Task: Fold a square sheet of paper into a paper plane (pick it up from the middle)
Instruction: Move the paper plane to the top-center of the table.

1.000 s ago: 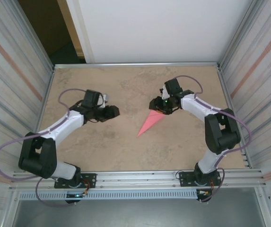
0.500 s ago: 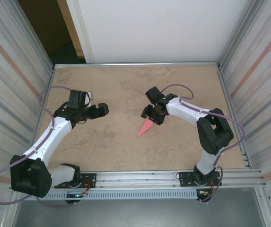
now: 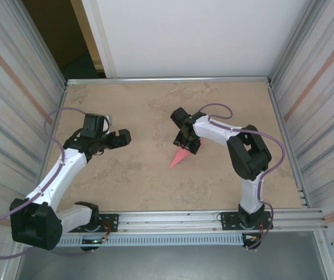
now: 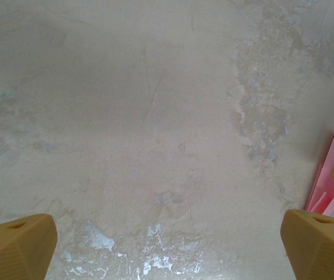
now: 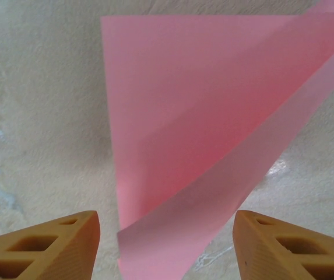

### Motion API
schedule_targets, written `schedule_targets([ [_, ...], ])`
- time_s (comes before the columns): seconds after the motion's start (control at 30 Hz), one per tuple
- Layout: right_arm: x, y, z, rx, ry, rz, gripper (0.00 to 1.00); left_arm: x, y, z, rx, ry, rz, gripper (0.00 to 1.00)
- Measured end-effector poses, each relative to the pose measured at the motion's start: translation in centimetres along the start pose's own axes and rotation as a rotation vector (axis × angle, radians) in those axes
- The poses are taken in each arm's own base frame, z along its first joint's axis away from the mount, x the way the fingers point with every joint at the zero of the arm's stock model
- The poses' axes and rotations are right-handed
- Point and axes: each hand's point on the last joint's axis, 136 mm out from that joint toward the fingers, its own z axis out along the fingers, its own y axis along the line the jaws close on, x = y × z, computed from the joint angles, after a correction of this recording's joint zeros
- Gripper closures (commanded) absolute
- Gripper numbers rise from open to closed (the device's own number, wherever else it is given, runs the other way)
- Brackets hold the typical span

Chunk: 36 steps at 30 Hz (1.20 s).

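Pink paper plane [image 3: 180, 157] flat on the mottled beige counter [image 3: 137, 186], about mid-counter and a little right of centre. Narrow dart shape, sharp tip aimed near-left, wide end tucked under the right pincer [image 3: 187, 143].

Right pincer low over that wide end, partly spread and gripping nothing. In its wrist view, orange fingers [image 5: 44, 245] apart at the lower corners, paper plane [image 5: 196, 128] running up between them, with a strip of bare counter [image 5: 38, 116] between the paper and each one. One long folded flap down the paper's right side, paler than the rest and curling slightly at the top corner.

Left pincer [image 3: 124, 137] well apart from the plane, off to the left, hanging above bare counter, spread wide and empty. In its wrist view, one orange block of the fingers [image 4: 15, 245] at each lower corner, patchy counter [image 4: 155, 116] between them, and a sliver of the pink paper plane [image 4: 330, 186] at the right edge.
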Motion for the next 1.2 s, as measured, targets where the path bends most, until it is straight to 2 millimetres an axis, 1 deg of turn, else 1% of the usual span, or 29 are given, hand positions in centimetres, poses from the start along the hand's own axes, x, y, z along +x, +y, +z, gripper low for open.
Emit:
schedule_targets([
  [0.23, 0.4, -1.1, -0.1, 0.062, -0.025, 0.034, 0.41, 0.3, 0.2, 0.3, -0.007, 0.016, -0.002, 0.01],
  [0.53, 0.2, -1.8, -0.6, 0.092, -0.054, 0.075, 0.53, 0.8, 0.3, 1.0, -0.011, 0.046, -0.005, 0.01],
  [0.67, 0.2, -2.0, -0.6, 0.096, -0.054, 0.086, 0.61, 0.9, 0.3, 1.2, -0.013, 0.053, -0.006, 0.01],
  [0.97, 0.3, -2.0, -0.6, 0.096, -0.055, 0.109, 0.71, 0.9, 0.3, 1.3, -0.013, 0.055, -0.006, 0.01],
  [1.1, 0.4, -2.2, -0.6, 0.101, -0.053, 0.12, 0.79, 0.9, 0.3, 1.3, -0.013, 0.055, -0.006, 0.01],
  [1.2, 0.4, -2.5, -0.7, 0.102, -0.054, 0.134, 0.9, 0.9, 0.3, 1.3, -0.011, 0.056, -0.006, 0.01],
])
